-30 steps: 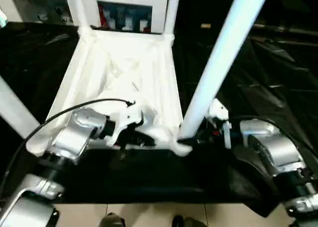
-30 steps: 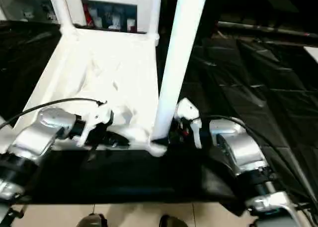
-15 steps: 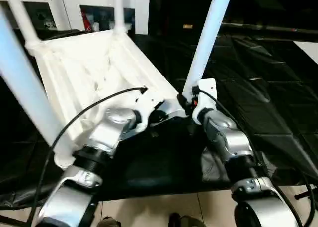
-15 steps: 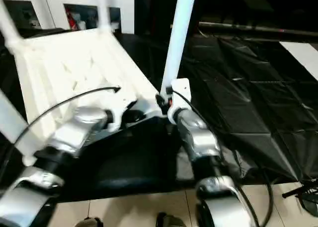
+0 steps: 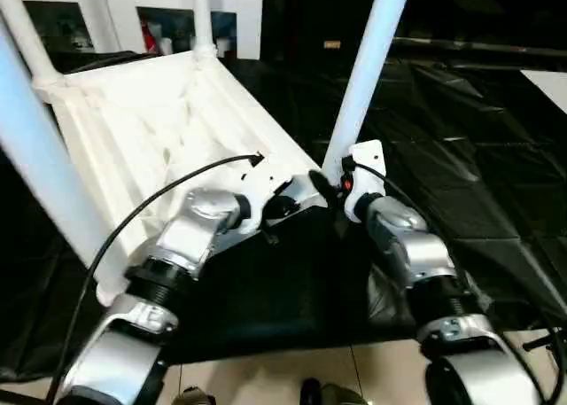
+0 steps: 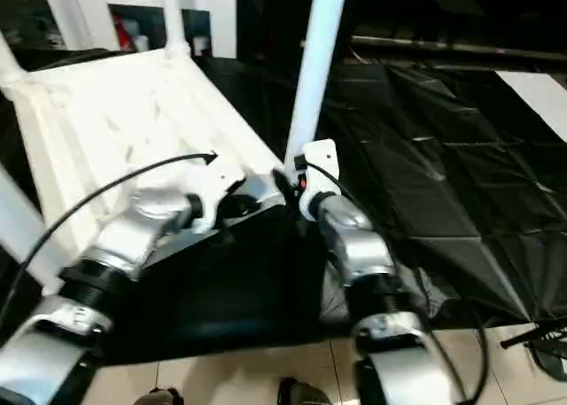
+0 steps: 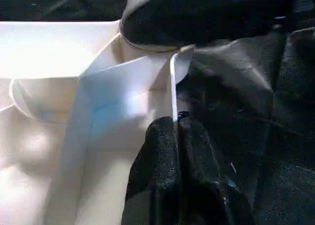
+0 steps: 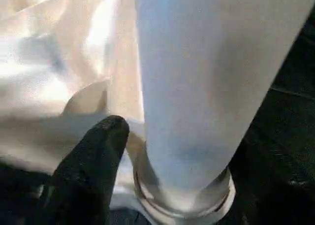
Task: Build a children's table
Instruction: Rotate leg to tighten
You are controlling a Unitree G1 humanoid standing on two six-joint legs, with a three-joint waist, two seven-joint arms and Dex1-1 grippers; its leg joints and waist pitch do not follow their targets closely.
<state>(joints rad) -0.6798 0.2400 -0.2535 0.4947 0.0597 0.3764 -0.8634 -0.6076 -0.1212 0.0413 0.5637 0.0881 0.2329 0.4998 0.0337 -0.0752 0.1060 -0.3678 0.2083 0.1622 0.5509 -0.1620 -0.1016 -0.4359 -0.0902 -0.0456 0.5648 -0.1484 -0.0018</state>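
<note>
Since a second ago, tabletop (image 5: 168, 121) swung counterclockwise; near leg (image 5: 363, 77) now at the right gripper (image 5: 330, 185), twelve o'clock.

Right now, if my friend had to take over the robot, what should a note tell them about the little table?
Left gripper: jaws shut on the tabletop's near rim, beside the corner socket.
Right gripper: at the base of the near right leg; one finger lies beside it. Whether it grips is unclear.
Tabletop lies upside down on black sheeting, ribs up.
Done: four legs stand in the corner sockets.
Left: check that the near right leg is fully seated, then turn the table onto its legs.
</note>
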